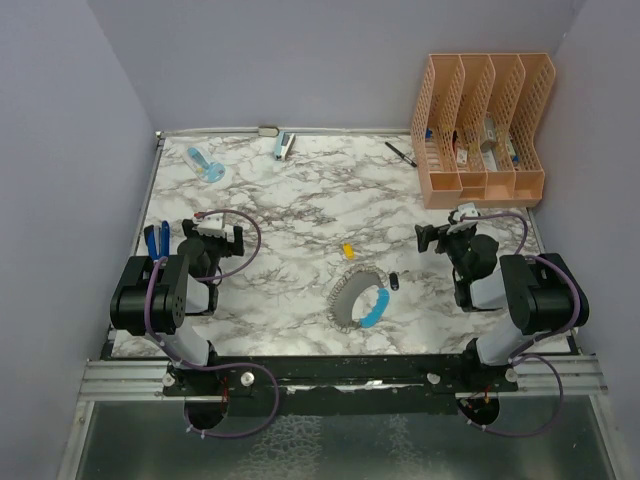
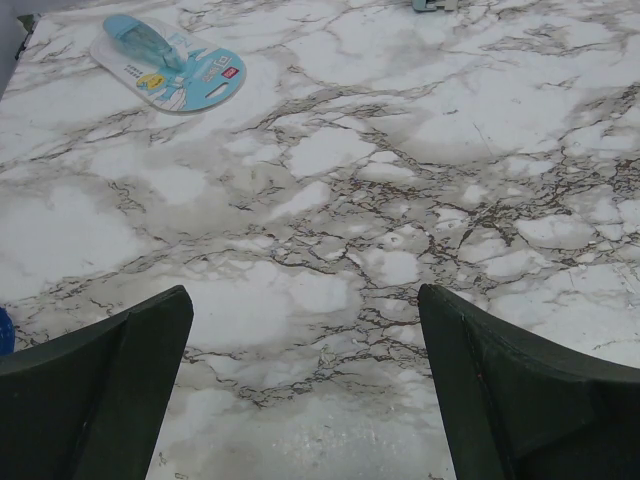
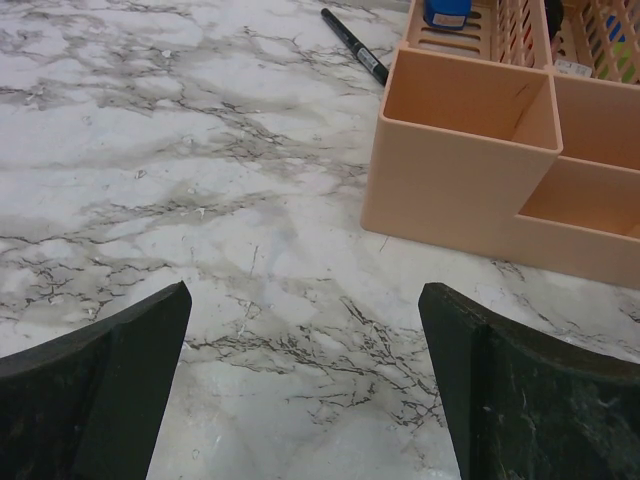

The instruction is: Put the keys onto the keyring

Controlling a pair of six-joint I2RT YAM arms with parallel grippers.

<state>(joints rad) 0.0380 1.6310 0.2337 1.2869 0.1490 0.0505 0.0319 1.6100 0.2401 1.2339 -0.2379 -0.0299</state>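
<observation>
Both wide open and empty: left claw (image 2: pixel 305 300) and right claw (image 3: pixel 305 300) hover over the marble tabletop (image 1: pixel 300 200). The keyring (image 1: pixel 360 298) lies between them, nearer the right claw, with the yellow key (image 1: pixel 347 250) and black key (image 1: pixel 394 282) loose just beside it.

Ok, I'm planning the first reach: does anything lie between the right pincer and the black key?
Nothing visible does. Only bare tabletop separates the right pincer from the black key, which lies just right of the keyring.
</observation>
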